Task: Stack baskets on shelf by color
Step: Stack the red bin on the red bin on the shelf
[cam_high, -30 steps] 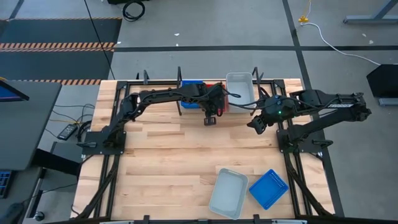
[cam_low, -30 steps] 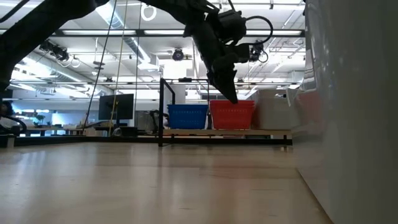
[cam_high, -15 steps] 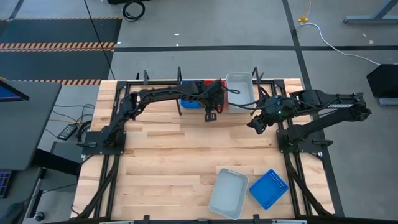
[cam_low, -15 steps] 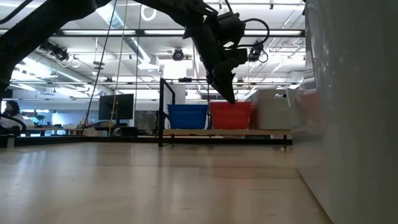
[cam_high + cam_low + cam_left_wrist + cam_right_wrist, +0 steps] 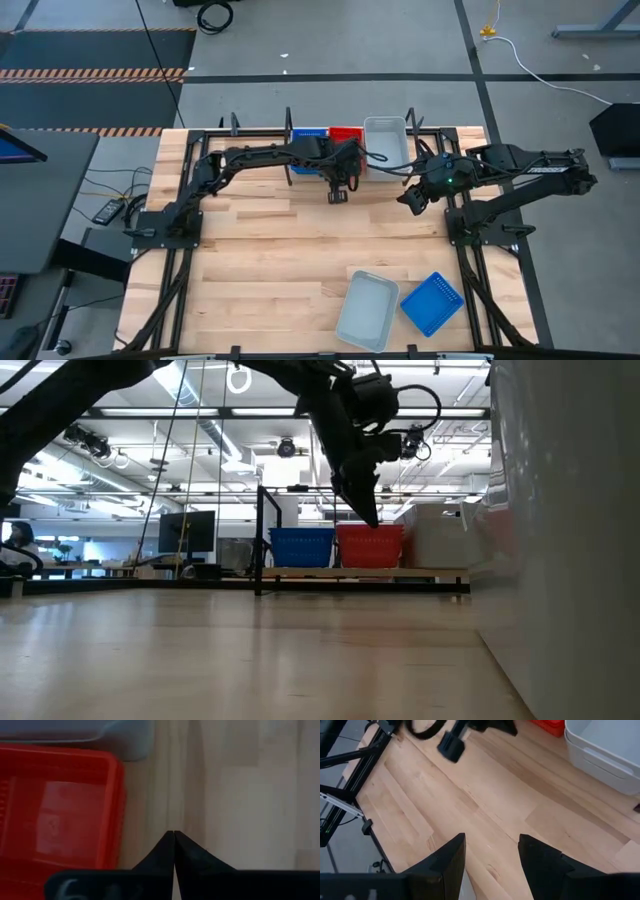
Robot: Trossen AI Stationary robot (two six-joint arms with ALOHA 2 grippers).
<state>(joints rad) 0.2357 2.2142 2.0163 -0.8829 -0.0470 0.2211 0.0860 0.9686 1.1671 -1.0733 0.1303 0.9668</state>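
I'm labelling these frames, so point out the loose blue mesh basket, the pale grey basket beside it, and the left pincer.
Blue mesh plastic basket (image 5: pixel 432 303), high view, mesh bottom.
Pale grey rectangular plastic basket (image 5: pixel 367 309), high view, inner floor.
Left pincer (image 5: pixel 337 196), high view, shut fingertips.

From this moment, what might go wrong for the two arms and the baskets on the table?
1. The left gripper, shut and empty, hangs close to the red basket on the shelf; swinging away, it might knock that basket out of line.
2. A pale basket and a blue basket lie loose near the table's front edge; a poor grasp might push one off.
3. The open right gripper waits near the left one; the arms might collide.
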